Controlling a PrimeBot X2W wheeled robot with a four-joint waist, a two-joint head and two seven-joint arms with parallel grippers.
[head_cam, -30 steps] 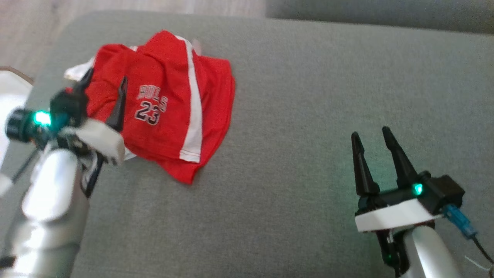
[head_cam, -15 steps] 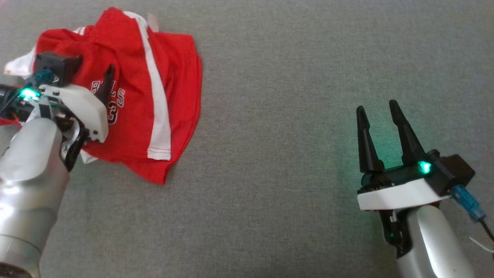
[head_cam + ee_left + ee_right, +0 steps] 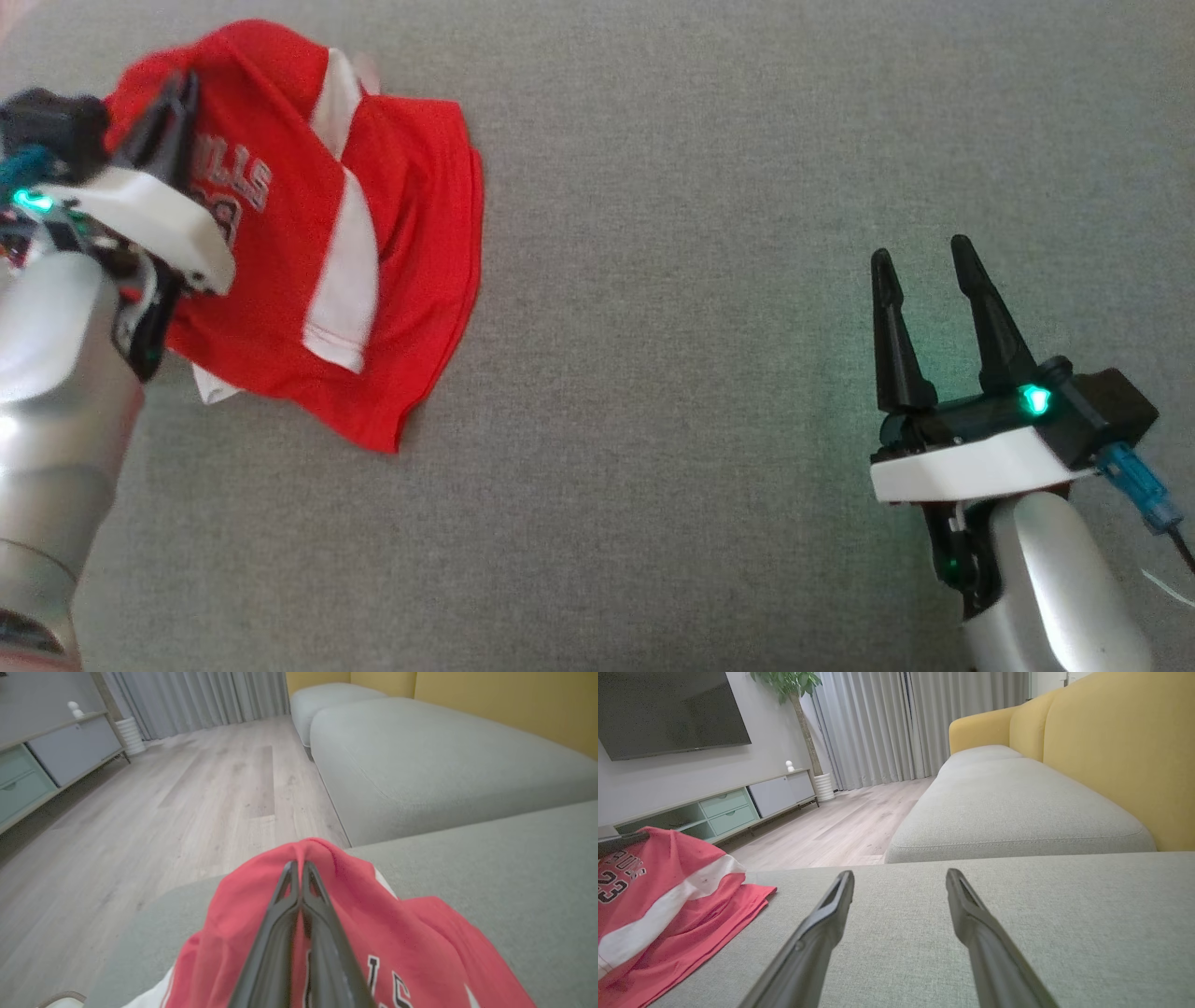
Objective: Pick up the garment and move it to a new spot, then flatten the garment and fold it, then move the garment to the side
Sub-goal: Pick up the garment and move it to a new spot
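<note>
The garment point(image 3: 392, 252) is a red jersey with a white stripe and black lettering, crumpled at the upper left of the grey cushion point(image 3: 709, 187). My left gripper point(image 3: 173, 98) is shut on a raised fold of the garment point(image 3: 364, 905), pulling the cloth up into a peak around the fingers point(image 3: 322, 933). My right gripper point(image 3: 924, 257) hovers open at the lower right, far from the garment point(image 3: 663, 905), with nothing between its fingers point(image 3: 822, 924).
The grey cushion stretches wide to the right of the garment. Beyond its far edge lie a wooden floor point(image 3: 163, 802), a second grey cushion point(image 3: 1008, 807), a yellow sofa back point(image 3: 1120, 742) and a low cabinet point(image 3: 728, 807).
My left gripper has closed on the garment's upper left fold and lifted it, drawing the cloth up and leftward. The camera dipped earlier. The right gripper has barely moved.
</note>
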